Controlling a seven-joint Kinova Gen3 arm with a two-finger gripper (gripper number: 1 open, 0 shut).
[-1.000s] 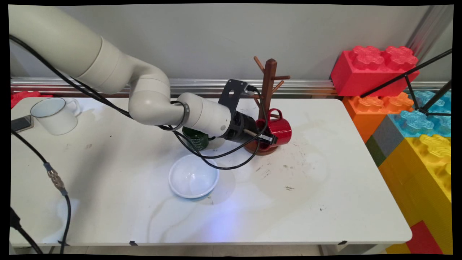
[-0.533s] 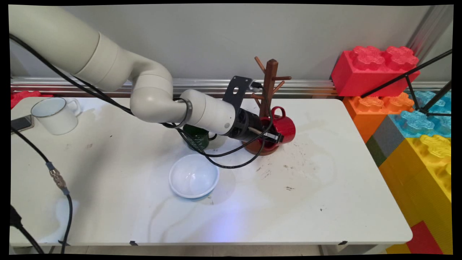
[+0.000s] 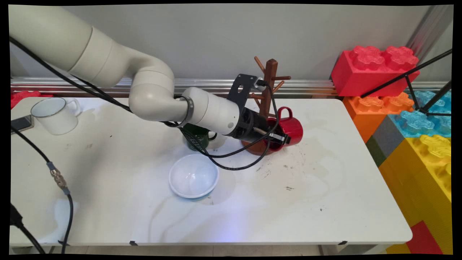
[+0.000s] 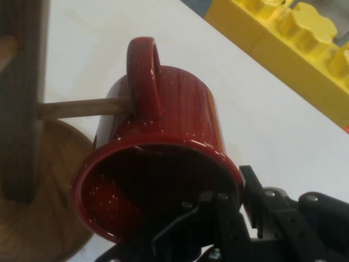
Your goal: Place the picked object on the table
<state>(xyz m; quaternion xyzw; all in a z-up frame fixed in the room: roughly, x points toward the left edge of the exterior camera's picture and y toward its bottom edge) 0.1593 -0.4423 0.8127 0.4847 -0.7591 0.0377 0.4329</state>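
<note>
The gripper point(image 3: 283, 138) is clamped on the rim of a red mug point(image 3: 288, 129), one finger inside the mouth and the other outside against the wall — the hand view shows this pinch clearly, with the mug's dark opening turned toward the camera. The mug lies tilted on its side in the air, its handle point(image 4: 144, 73) uppermost, just beside the wooden mug tree point(image 3: 269, 94). In the hand view one of the tree's lower pegs point(image 4: 82, 107) reaches as far as the handle; whether the peg passes through the loop or only ends against it is hard to judge from this angle. The mug hangs over the right edge of the tree's round base point(image 3: 252, 147), which stands on the white tabletop point(image 3: 325, 202).

Behind the arm's wrist stands a dark green mug point(image 3: 196, 139), partly hidden by the black cables. In front of it, nearer the camera, a pale white bowl point(image 3: 194, 177) sits upright. Far off at the left end of the tabletop are a white enamel mug point(image 3: 56, 115) and, just beside it at the edge, a phone point(image 3: 21, 123). To the right of the tabletop rises a stack of big toy bricks point(image 3: 415, 119) — red, orange, blue and yellow.
</note>
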